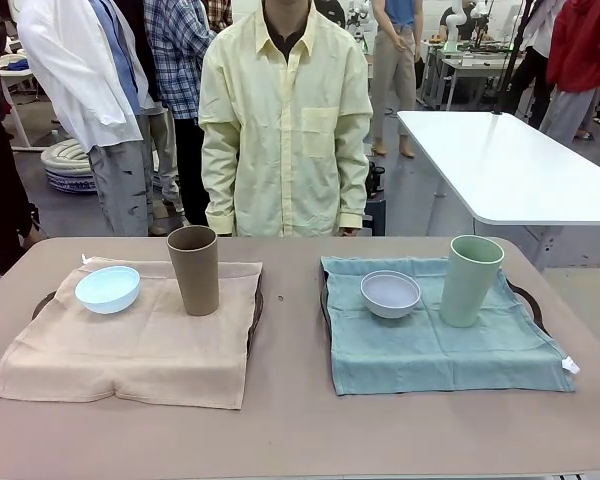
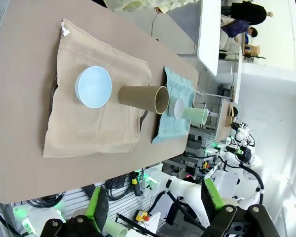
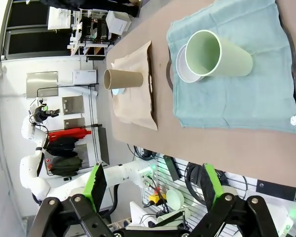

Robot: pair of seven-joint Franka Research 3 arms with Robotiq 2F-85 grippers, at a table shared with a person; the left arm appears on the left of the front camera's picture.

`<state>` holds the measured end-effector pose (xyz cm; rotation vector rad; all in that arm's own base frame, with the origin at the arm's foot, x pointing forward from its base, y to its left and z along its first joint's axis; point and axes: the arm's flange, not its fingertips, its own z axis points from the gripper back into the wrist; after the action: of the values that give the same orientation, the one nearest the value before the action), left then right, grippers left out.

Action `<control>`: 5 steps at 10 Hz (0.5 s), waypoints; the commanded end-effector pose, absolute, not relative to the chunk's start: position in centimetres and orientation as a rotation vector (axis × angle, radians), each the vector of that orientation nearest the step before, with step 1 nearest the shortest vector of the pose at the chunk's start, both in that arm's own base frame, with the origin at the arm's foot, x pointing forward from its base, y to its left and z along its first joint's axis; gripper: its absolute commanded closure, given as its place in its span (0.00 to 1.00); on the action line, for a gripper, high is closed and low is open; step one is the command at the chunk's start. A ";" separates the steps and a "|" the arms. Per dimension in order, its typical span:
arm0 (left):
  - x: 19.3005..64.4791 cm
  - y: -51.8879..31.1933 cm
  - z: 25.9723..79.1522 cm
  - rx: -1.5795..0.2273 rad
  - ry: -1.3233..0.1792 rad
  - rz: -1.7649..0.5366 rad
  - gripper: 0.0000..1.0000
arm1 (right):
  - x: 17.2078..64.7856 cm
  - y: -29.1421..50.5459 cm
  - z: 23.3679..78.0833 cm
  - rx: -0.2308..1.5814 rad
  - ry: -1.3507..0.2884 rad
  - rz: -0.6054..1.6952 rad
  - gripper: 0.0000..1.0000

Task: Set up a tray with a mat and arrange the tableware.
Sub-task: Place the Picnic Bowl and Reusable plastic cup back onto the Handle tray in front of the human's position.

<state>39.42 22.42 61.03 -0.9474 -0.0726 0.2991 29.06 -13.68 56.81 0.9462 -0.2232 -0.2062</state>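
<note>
Both end effectors, left [image 2: 155, 210] and right [image 3: 153, 195], open above the worktop [image 1: 290, 430], well off bowls and cups.

trays [image 1: 528, 300] hiding under mats, only dark rims peeking out | greyish white bowl [image 3: 180, 63] sitting half-covered behind pale green cup [image 3: 217, 53]

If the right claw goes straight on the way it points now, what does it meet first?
Probably the bare tabletop between the two mats; the open right claw is well back from the table, so depth is uncertain.
</note>
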 end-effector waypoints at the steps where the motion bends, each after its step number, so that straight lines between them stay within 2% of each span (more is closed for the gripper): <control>1: 39.4 22.3 61.3 -0.954 -0.095 0.297 0.00 | 29.2 -13.8 56.7 0.961 -0.226 -0.193 0.00; 5: 39.4 22.3 61.3 -0.954 -0.095 0.297 0.00 | 29.2 -13.8 56.7 0.961 -0.226 -0.193 0.00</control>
<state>39.43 22.41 61.03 -0.9476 -0.0726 0.2988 29.03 -13.71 56.80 0.9445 -0.2224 -0.2085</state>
